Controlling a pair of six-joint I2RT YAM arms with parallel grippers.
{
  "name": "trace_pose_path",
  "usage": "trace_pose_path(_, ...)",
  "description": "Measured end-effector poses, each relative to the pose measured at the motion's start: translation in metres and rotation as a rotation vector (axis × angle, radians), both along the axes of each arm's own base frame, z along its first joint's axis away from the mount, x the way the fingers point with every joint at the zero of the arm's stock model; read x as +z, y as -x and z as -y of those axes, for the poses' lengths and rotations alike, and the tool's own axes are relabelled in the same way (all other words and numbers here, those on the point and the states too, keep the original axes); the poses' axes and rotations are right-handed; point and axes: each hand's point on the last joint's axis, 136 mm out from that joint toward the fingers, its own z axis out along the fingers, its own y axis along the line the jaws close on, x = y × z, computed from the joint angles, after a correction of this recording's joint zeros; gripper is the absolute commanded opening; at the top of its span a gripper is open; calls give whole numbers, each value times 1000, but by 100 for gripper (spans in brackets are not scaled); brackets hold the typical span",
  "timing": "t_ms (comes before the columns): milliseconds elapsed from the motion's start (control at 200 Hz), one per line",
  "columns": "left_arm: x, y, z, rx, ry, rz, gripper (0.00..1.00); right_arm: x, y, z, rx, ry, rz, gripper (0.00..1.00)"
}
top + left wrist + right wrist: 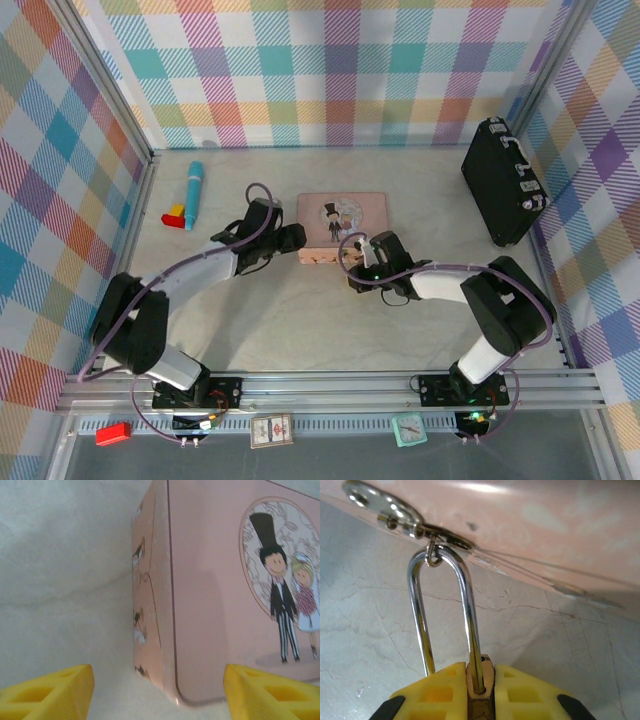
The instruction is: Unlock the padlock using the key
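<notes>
Two yellow-fingered claws are working at the pink rectangular cartoon tin (210, 595). Any pull by the right gripper (480, 682), which is clamping the tiny brass padlock (480, 705), would likely drag the tin, since the thin silver shackle (470, 625) is threading the tin's hasp (395, 516). The left gripper (160, 690) is standing open astride the tin's corner.

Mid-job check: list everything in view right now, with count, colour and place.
pink tin: 1, pink, cartoon couple, table centre
padlock: 1, brass body, silver shackle, hung on the tin's silver hasp
black case: 1, black, far right
tube: 1, teal, far left
block: 1, red and yellow, beside tube
red item: 1, red, front rail, left
card: 1, pale, front rail
clock: 1, teal, front rail
left gripper: 1, yellow fingers, open, flanking the tin's corner
right gripper: 1, yellow fingers, shut on padlock body
</notes>
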Motion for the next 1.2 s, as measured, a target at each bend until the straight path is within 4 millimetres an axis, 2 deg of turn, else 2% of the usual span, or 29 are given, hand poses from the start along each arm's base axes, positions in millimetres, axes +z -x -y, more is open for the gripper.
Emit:
trace_pose_path(220, -13, -53, 20, -30, -32, -19, 67, 3, 5, -4, -131, 2, 9, 0)
trace_pose_path(365, -19, -70, 31, -59, -44, -29, 64, 3, 2, -2, -213, 6, 11, 0)
trace_pose_path(900, -23, -65, 40, -61, 40, -5, 59, 2, -4, 9, -289, 45, 21, 0)
trace_pose_path(1200, -25, -38, 34, -12, 58, 2, 57, 6, -4, 17, -317, 71, 33, 0)
